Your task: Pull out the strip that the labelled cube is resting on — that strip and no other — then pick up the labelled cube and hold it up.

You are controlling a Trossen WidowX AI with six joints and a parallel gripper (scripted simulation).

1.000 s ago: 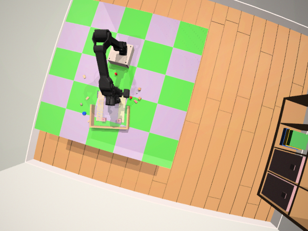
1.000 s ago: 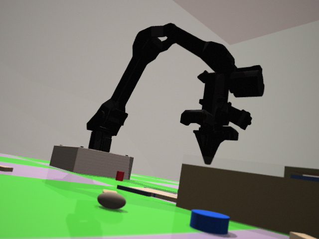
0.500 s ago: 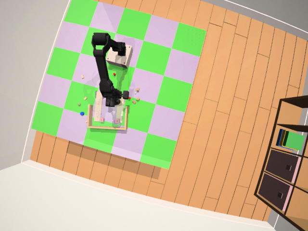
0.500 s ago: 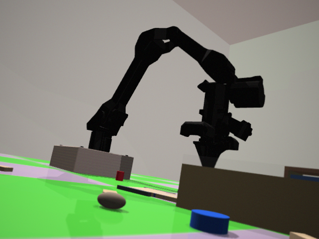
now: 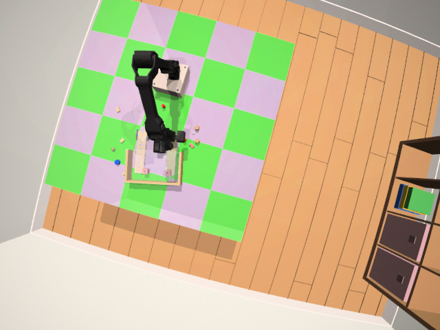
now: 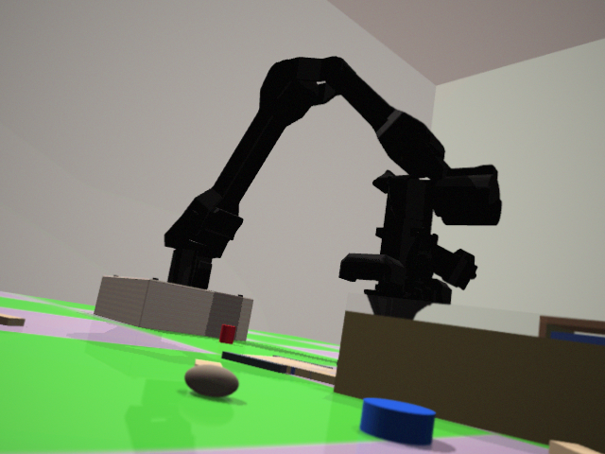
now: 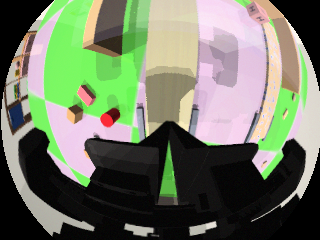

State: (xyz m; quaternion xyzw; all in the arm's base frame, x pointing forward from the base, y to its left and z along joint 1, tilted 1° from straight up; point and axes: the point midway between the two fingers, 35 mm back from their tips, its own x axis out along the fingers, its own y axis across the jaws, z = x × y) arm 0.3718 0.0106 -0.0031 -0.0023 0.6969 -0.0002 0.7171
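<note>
A pale plain strip [image 5: 171,159] [image 7: 172,40] and a dotted strip [image 5: 140,152] [image 7: 272,70] lie inside the wooden three-sided frame [image 5: 180,166] [image 6: 464,361]. A pink cube [image 5: 168,172] is at the plain strip's far end. Another pink cube [image 5: 145,171] [image 7: 257,12] is at the dotted strip's far end and shows letters in the wrist view. I cannot read which label matters. My gripper [image 7: 169,124] is shut and empty, pointing down over the plain strip's near part. Its tips are hidden behind the frame wall in the exterior view and under the arm in the top view.
Clear panels cover part of the frame. Dark guides [image 7: 141,122] [image 7: 194,121] flank the plain strip. A red cylinder [image 7: 110,118], a pink block [image 5: 191,145] [image 7: 86,95] and tan blocks lie outside. A blue disc [image 5: 117,162] [image 6: 398,420] and grey ovoid [image 5: 113,149] [image 6: 211,380] lie opposite.
</note>
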